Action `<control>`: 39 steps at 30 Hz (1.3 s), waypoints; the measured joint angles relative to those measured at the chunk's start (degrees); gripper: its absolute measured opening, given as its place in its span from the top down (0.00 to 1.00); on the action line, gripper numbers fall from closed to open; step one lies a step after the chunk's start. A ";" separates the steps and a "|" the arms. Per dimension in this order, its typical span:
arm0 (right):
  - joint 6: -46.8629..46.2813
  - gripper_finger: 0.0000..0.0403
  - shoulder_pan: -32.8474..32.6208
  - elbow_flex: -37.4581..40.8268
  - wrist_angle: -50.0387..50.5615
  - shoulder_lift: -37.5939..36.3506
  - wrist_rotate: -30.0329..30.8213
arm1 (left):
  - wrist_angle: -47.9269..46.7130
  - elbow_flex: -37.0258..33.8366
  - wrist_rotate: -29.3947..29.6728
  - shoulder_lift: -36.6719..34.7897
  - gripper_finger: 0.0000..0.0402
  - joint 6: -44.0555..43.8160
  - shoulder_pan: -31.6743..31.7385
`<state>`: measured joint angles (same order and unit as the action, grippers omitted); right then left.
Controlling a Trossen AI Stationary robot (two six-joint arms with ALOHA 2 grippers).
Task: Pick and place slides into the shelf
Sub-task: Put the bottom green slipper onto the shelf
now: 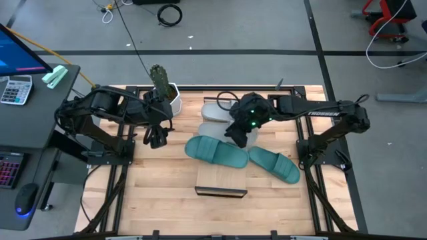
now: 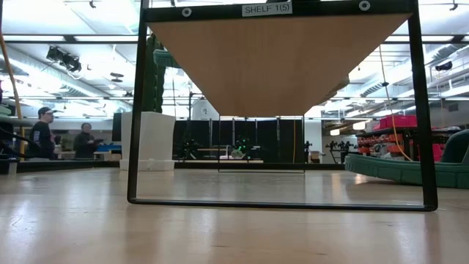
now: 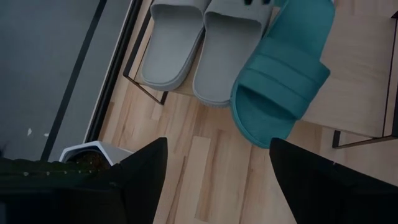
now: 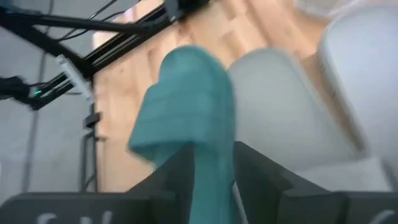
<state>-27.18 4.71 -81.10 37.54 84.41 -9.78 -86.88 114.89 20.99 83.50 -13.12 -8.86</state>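
Note:
The shelf (image 1: 223, 181), a long light wood board in a thin dark frame, lies mid-table and fills the low view (image 2: 282, 66). Two light grey slides (image 1: 217, 112) (image 3: 186, 50) lie side by side on its far end. One teal slide (image 1: 213, 152) (image 3: 280, 81) lies slantwise across the board, its left end overhanging the shelf's left edge. My right gripper (image 1: 239, 137) (image 4: 214, 165) is closing above its other end. A second teal slide (image 1: 275, 165) rests on the tabletop right of the shelf. My left gripper (image 1: 157, 139) (image 3: 217, 146) hangs open left of the shelf, holding nothing. My right gripper is above the teal slide's right end (image 4: 211, 155), not yet holding it, coming slanting down from the table's right side. The slide stretches away from the fingers toward the table's left. I cannot tell whether this end is lifted off the board.
A white pot with a cactus (image 1: 163, 90) (image 3: 93, 158) stands at the table's far left, close to my left arm. A desk with a calculator (image 1: 15, 90) is beyond the left edge. Bare boards lie at the near side (image 1: 167, 200). People (image 2: 44, 132) stand far off.

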 joint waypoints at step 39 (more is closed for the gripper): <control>7.41 0.98 -0.07 0.02 -6.73 8.28 -4.26 | 0.09 0.04 0.00 0.00 0.28 0.44 0.00</control>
<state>-19.77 4.64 -81.08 30.82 92.68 -14.04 -86.78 114.93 20.99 83.50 -12.69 -8.86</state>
